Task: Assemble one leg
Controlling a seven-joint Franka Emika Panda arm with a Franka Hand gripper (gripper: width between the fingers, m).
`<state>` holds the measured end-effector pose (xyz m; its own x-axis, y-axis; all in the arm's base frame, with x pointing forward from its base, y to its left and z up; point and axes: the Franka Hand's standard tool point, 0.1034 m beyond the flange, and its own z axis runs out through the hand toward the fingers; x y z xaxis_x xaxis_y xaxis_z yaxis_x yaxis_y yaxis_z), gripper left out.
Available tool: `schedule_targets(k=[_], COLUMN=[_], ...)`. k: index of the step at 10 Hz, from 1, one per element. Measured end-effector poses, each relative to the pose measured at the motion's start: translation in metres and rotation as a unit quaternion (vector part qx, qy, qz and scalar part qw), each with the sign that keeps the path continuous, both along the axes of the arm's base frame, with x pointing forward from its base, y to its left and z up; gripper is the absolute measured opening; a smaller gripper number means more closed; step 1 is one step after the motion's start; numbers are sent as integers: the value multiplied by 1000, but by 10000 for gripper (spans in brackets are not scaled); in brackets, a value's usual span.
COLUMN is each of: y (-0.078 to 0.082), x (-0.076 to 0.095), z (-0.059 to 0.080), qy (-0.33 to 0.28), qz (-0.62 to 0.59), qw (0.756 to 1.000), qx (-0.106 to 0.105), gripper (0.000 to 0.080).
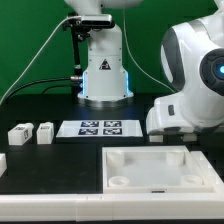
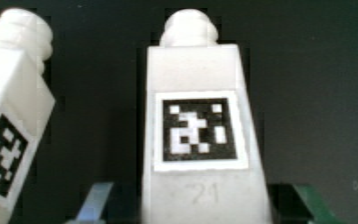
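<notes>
In the wrist view a white leg [image 2: 197, 120] with a black-and-white tag on its upper face lies between my two fingers. My gripper [image 2: 202, 202] is closed on the leg. One fingertip [image 2: 101, 200] and the other stand on either side of the leg's near end. A second leg [image 2: 16, 110] lies alongside, tilted a little. In the exterior view two more legs [image 1: 18, 133] [image 1: 44, 132] stand at the left. My arm [image 1: 190, 85] fills the right of that view and my fingers are hidden there.
The large flat white panel [image 1: 150, 165] with corner sockets lies at the front. The marker board [image 1: 100, 127] lies in the middle, before the arm's base [image 1: 105, 75]. A white part [image 1: 2, 160] shows at the exterior view's left edge.
</notes>
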<state>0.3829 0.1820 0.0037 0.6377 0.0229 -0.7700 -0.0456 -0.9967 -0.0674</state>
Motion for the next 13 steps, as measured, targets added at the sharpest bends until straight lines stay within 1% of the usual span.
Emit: schedule_targets(k=[2, 3, 4, 5, 6, 7, 8, 9, 10, 11, 12, 13], y=[0, 0, -3, -7, -10, -10, -9, -8, -4, -3, -3, -3], x=[1, 3, 6, 11, 16, 24, 28, 28, 38, 43, 41, 46], z=[2, 7, 20, 41, 61, 82, 93, 87, 83, 86, 86, 84], qy=[0, -2, 3, 4, 8, -3, -17, -20, -62, -121, -161, -217], qz=[0, 0, 0, -1, -7, -11, -8, -8, -14, -20, -24, -27], qw=[1000, 1000, 1000, 1000, 1000, 1000, 1000, 1000, 998, 992, 987, 976], qx=[0, 0, -2, -6, -16, -24, -23, -21, -19, -18, -18, -12], gripper=[290, 290, 290, 291, 291, 291, 291, 291, 291, 291, 292, 292])
